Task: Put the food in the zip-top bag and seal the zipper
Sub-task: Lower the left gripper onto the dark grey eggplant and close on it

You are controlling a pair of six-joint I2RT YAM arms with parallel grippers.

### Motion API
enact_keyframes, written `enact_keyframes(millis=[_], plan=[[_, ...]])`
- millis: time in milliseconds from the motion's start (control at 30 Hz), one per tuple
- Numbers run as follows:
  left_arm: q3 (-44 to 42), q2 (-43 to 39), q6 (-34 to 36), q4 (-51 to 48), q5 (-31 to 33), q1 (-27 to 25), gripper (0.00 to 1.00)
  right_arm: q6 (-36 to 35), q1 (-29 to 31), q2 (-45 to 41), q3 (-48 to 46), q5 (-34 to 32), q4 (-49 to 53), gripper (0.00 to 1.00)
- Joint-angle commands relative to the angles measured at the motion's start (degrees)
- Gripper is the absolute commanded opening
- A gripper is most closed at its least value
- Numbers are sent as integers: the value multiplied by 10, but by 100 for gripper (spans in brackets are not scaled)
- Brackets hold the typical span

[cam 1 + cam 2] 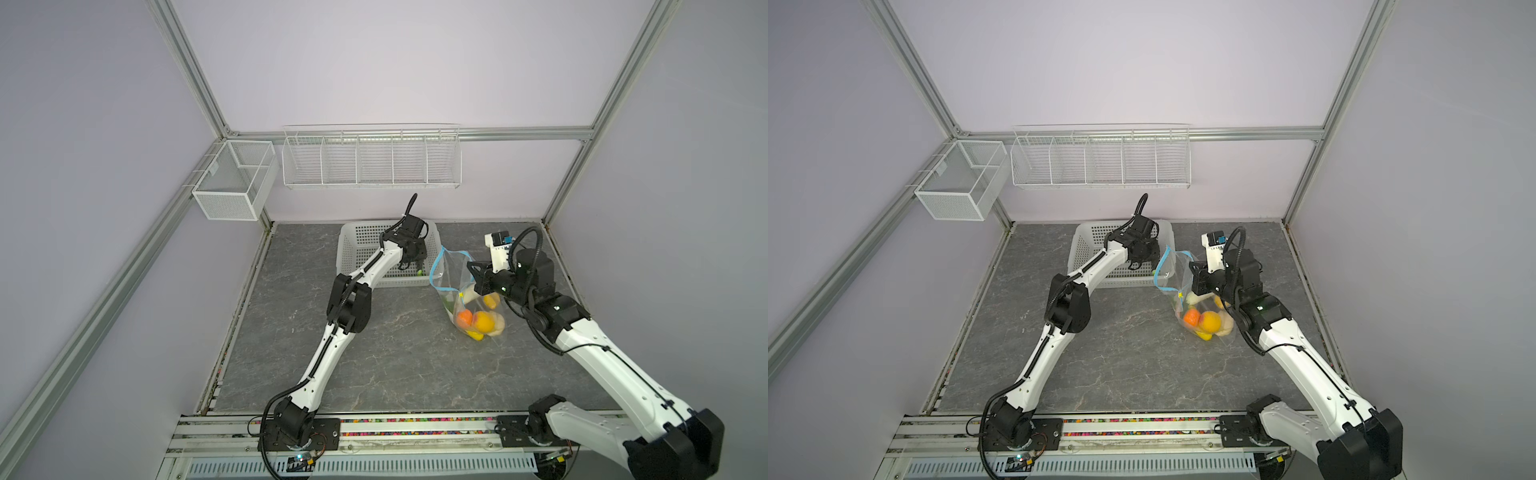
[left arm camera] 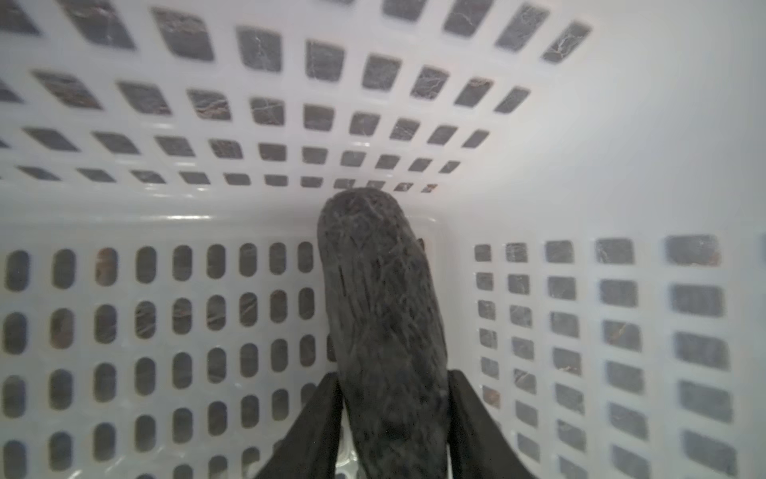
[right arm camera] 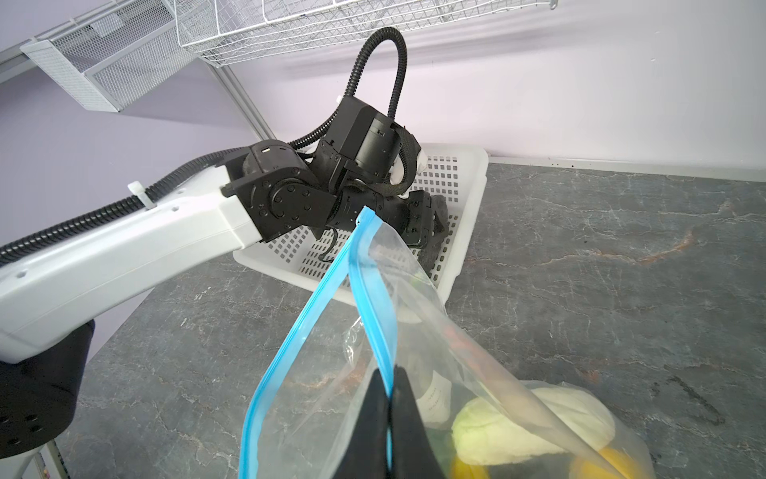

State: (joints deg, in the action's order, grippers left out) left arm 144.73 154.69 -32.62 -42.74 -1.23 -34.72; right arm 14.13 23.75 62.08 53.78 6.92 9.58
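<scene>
**Table** (image 1: 374, 353): grey, marbled; it carries the bag and the basket.

**Food, bagged**: orange pieces (image 1: 478, 321), a yellow one (image 1: 473, 334) and a pale beige one (image 3: 539, 423) are heaped at the low end of the bag, which rests on the table on the right-arm side in both top views.

**Zip-top bag** (image 1: 455, 274): clear and crinkled. Its mouth end is raised and points toward the basket.

**Zipper** (image 3: 364, 290): a light-blue strip. Its two sides stand apart, so the mouth is open, and they meet at the far tip. The yellow slider tab (image 1: 461, 294) sits low on the strip, near the food.

**Right gripper** (image 3: 389, 375): jaws pressed together on one side of the zipper, holding that edge up.

**Basket** (image 1: 353, 249): white perforated plastic, just beyond the bag's mouth.

**Black piece** (image 2: 373, 269): long, fuzzy toy food inside the basket, its far end at the foot of the basket wall.

**Left gripper** (image 2: 393, 375): reaches down into the basket, with one finger against each flank of the black piece, clamping it. Whether the piece is clear of the floor cannot be told.

**Wire rack** (image 1: 370, 162) and **mesh box** (image 1: 232, 183): white, hung on the far wall and left corner.
</scene>
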Motion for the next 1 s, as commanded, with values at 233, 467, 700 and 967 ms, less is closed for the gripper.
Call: enact_keyframes(millis=[233, 467, 700, 967], plan=[[-100, -89, 20, 16, 19, 23, 37, -9, -3, -2, 12, 13, 5, 7], [-158, -144, 20, 37, -4, 33, 36, -5, -3, 6, 13, 20, -3, 6], [-209, -201, 25, 50, -27, 33, 36, 2, -2, 24, 15, 32, -17, 7], [-237, -237, 22, 45, -52, 36, 35, 7, -2, 26, 14, 38, -22, 7]])
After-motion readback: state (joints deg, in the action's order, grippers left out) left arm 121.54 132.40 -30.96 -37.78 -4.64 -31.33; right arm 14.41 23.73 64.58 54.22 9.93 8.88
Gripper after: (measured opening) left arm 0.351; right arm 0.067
